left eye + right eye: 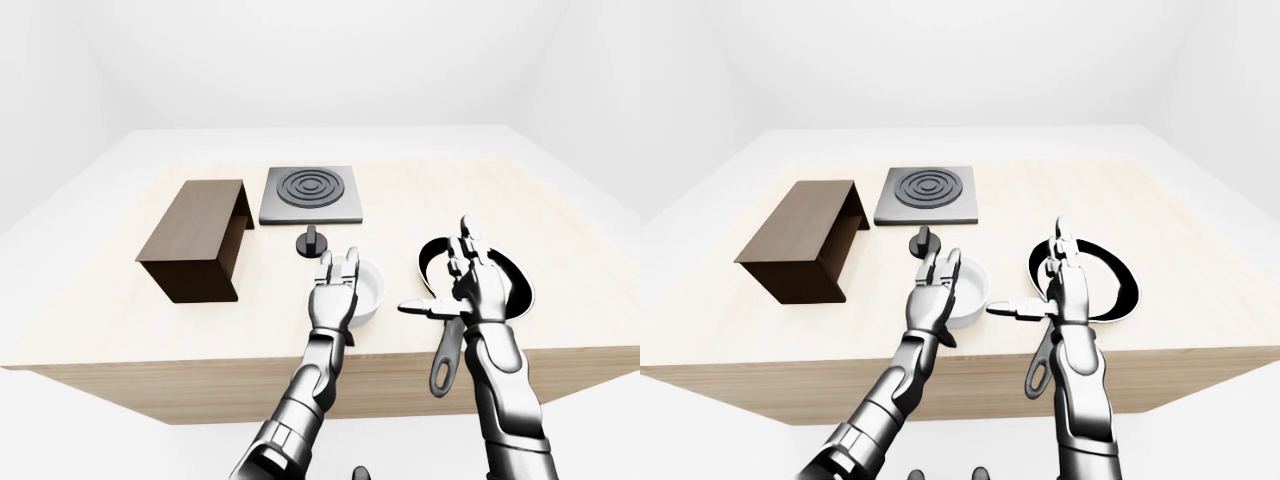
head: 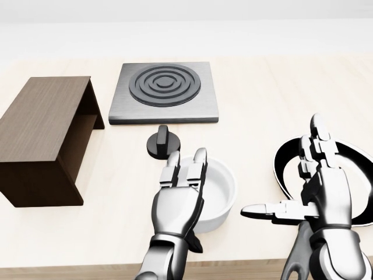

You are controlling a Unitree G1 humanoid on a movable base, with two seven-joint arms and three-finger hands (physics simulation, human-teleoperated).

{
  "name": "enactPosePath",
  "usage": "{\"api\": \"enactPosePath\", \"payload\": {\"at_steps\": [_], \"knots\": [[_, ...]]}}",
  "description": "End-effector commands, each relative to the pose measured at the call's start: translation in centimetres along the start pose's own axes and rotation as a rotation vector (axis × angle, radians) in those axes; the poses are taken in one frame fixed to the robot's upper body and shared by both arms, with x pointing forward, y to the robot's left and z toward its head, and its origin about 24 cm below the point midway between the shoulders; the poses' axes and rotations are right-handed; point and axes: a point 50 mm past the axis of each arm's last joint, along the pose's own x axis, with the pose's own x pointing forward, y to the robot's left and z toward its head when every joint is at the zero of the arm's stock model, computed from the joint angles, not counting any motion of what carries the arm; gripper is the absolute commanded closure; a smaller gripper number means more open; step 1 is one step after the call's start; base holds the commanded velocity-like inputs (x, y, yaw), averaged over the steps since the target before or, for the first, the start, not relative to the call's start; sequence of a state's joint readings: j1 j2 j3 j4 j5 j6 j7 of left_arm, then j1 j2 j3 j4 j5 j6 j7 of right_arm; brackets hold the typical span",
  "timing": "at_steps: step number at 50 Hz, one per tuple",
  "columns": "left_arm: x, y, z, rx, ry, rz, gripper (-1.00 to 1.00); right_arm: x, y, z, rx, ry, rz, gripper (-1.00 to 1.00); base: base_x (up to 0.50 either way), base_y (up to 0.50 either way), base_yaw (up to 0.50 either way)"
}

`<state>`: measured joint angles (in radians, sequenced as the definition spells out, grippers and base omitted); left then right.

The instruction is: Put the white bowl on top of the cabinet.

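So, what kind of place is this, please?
Probably a bare simulated kitchen setup: a wooden table carries a hob with its knob, a pan, a white bowl and a small cabinet.

White bowl point(image 2: 218, 192). Dark brown wood-grain cabinet point(image 2: 41, 137). Grey hotplate point(image 2: 165, 92), darker concentric rings. Black knob point(image 2: 162, 143). Black pan point(image 2: 291, 163), white inside. Pale wood table point(image 2: 262, 99). Silver-grey left hand point(image 2: 178, 204), right hand point(image 2: 317, 192).
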<state>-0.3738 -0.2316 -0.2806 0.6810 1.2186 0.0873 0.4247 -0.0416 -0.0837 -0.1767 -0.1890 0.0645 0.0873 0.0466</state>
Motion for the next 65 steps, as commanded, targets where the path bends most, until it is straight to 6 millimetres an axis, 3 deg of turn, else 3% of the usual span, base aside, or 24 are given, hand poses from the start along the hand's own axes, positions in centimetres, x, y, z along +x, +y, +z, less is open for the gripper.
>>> {"api": "enactPosePath", "payload": {"at_steps": [1, 12, 13, 14, 15, 41, 57, 65], "knots": [[0.2, -0.4, -0.2, 0.009, 0.008, -0.023, -1.00, 0.0, 0.0, 0.0, -0.001, 0.000, 0.003, -1.00, 0.00, 0.00, 0.00], [0.2, -0.8, -0.5, 0.015, 0.017, -0.044, -1.00, 0.0, 0.0, 0.0, 0.000, 0.000, 0.002, -1.00, 0.00, 0.00, 0.00], [0.2, -0.8, -0.5, 0.016, 0.018, -0.044, 0.00, 0.0, 0.0, 0.0, 0.000, 0.000, 0.002, -1.00, 0.00, 0.00, 0.00], [0.2, -0.9, -0.6, 0.017, 0.020, -0.044, 0.76, 0.0, 0.1, 0.0, 0.000, 0.000, 0.002, -1.00, 0.00, 0.00, 0.00], [0.1, -1.0, -0.7, 0.021, 0.022, -0.047, 1.00, 0.0, 0.1, 0.0, 0.000, 0.000, 0.003, -1.00, 0.00, 0.00, 0.00], [-0.2, -1.7, -0.7, 0.042, 0.020, -0.075, 1.00, 0.0, 0.0, 0.0, 0.002, 0.000, 0.003, -1.00, 0.00, 0.00, 0.00], [1.7, 3.6, -1.3, 0.156, -0.035, -0.037, 1.00, -0.2, 0.4, -0.3, -0.004, 0.012, 0.015, -1.00, 0.00, 0.00, 0.00], [2.4, 5.2, -1.5, 0.201, -0.033, -0.043, 1.00, -0.2, 0.4, -0.1, -0.004, 0.004, 0.018, -1.00, 0.00, 0.00, 0.00]]}}
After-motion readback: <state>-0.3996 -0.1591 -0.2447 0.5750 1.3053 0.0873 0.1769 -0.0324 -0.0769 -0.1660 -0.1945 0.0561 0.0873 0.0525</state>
